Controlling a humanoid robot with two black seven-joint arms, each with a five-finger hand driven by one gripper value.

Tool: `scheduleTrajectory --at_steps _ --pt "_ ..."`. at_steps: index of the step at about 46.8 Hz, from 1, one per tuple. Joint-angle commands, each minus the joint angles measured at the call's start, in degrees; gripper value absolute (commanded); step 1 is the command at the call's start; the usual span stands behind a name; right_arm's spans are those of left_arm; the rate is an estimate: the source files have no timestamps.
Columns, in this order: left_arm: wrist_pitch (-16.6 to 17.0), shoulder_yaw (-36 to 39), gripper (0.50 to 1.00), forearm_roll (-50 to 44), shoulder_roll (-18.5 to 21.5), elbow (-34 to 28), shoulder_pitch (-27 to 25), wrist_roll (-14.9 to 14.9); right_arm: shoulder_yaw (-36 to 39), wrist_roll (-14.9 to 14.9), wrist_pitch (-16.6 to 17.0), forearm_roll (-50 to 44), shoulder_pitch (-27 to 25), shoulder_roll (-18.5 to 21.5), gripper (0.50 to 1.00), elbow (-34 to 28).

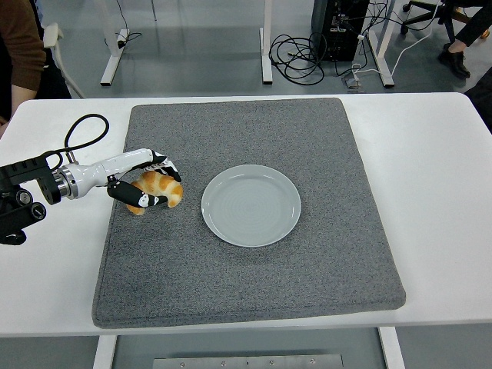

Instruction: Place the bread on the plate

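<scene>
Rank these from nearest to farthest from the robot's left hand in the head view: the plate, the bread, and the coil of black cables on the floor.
1. Bread: in the left hand's fingers, on the mat's left side.
2. Plate: to the hand's right, mid-mat.
3. Cables: beyond the table's far edge, on the floor.

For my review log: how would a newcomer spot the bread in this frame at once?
Find the grey mat covering most of the white table, then the round pale plate near its middle. Just left of the plate, off it, sits the bread: the only golden-brown thing there, gripped by the left hand.
</scene>
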Motion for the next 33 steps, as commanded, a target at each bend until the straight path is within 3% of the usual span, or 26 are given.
scheduleTrajectory --at_steps 1,18,33 --pt "-0.1 -0.3 0.5 0.0 0.2 0.0 -0.2 0.0 0.0 -0.1 0.0 0.0 0.0 0.0 1.0 0.0" --pt "-0.7 -0.3 0.5 -0.1 2.4 0.0 -6.8 0.1 0.0 -0.1 0.0 0.0 0.0 0.0 1.0 0.0" --pt "-4.7 -0.3 0.5 -0.4 3.4 0.0 -14.5 0.6 0.0 -0.1 0.0 0.0 -0.1 0.0 1.0 0.0"
